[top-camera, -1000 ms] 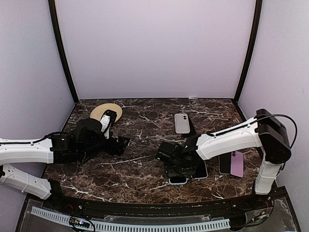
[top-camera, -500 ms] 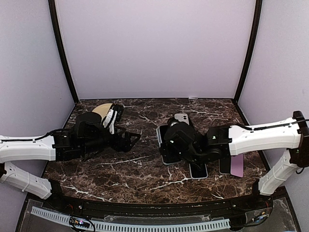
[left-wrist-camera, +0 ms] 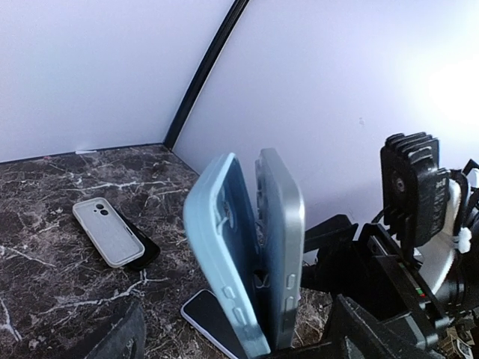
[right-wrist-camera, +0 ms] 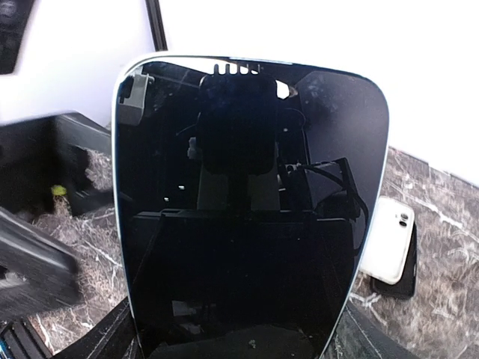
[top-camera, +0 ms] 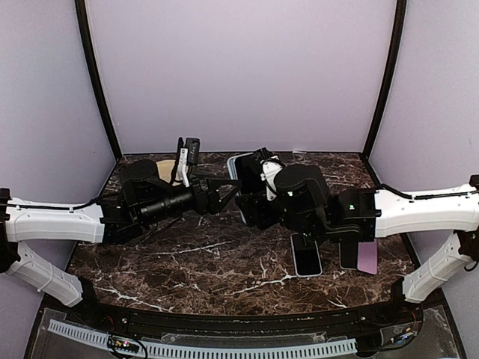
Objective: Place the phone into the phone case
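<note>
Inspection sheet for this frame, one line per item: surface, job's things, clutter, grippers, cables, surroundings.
Surface: dark marbled tabletop, no spills seen.
Job's things: grey phone held upright beside blue case, with a gap between them toward the top; phone not seated.
Clutter: white phone lying on a black item; screen-up phone; purple phone; tan disc.
Grippers: right gripper shut on the grey phone's lower end; left gripper open, facing it.
Cables: thin black cable along the right arm.
Surroundings: pale lilac walls, black corner posts.
</note>
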`<state>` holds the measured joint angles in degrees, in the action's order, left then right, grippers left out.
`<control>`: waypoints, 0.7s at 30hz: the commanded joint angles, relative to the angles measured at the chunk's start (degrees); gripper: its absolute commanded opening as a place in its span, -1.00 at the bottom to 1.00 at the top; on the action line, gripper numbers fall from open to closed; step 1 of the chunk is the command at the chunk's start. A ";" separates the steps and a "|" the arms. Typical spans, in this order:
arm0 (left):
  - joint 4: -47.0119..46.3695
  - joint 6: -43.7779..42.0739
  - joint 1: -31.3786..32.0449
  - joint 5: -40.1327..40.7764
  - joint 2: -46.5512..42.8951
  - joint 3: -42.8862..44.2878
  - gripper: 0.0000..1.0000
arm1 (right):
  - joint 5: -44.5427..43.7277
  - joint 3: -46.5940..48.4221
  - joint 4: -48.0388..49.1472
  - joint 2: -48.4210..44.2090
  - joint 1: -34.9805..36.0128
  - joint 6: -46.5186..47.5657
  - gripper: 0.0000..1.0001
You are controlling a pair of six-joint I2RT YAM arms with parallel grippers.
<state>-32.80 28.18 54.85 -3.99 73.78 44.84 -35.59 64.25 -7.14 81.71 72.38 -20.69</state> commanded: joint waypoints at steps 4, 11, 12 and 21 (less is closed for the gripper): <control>-5.85 1.05 -0.15 -3.55 2.98 4.13 0.66 | 1.49 -0.36 9.40 -3.08 0.42 5.88 -0.31; -7.02 0.57 -0.15 -5.42 5.41 5.90 0.09 | 3.11 -0.50 9.45 -2.87 0.48 7.05 -0.31; -7.15 0.56 -0.12 -5.72 5.50 5.97 0.00 | 3.11 -0.34 9.16 -2.61 0.48 7.06 -0.31; -6.93 -0.79 0.64 -7.48 4.78 5.11 -0.68 | 2.09 0.44 7.89 -1.87 0.29 6.22 -0.31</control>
<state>-38.00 29.23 54.94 -9.02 79.81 49.47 -33.12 63.40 -3.64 80.73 72.38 -13.96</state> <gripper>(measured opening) 0.208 0.761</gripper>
